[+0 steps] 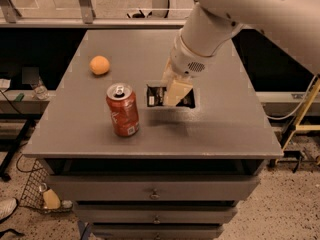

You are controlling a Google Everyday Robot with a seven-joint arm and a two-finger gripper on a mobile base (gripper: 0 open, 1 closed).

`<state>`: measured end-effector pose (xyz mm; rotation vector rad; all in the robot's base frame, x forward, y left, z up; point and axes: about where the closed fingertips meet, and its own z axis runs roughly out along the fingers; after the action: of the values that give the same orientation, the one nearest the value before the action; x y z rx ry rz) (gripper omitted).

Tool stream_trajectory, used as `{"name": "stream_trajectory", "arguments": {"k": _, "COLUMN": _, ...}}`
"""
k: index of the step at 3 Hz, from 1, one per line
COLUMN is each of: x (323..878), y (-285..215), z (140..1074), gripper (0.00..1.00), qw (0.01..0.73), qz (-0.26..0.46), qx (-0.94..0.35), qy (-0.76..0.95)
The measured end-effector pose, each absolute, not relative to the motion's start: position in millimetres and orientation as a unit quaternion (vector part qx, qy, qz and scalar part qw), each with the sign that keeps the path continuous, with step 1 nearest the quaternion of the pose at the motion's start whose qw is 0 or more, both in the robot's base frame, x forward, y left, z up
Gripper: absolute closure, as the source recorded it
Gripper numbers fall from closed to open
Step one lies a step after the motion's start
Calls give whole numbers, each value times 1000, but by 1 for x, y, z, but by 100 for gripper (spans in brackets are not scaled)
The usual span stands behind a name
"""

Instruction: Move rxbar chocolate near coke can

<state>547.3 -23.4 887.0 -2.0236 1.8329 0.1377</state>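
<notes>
Gripper (176, 95): its cream, blocky fingers (178, 90) are clamped across the middle of the rxbar chocolate (156, 96), a flat black rectangular wrapper. Contact with the matte grey table (225, 124) cannot be told. The coke can (122, 110), a glossy red cylinder with a silver top, stands upright near the fingers' left. A round orange fruit (99, 65) lies farther left.

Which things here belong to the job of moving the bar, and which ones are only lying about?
Job: rxbar chocolate; coke can; gripper, closed on the bar, right of the can, low over the table.
Lying about: orange, far left on the table; wire basket on the floor.
</notes>
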Motion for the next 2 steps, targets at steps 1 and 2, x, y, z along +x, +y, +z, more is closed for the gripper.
{"name": "stream_trajectory", "arguments": {"k": 1, "x": 537, "y": -4, "z": 882, "gripper": 100, "qw": 191, "qz": 56, "qx": -757, "qy": 623}}
{"name": "stream_trajectory", "arguments": {"k": 2, "x": 536, "y": -3, "z": 882, "gripper": 84, "qw": 190, "qz": 56, "qx": -758, "qy": 622}}
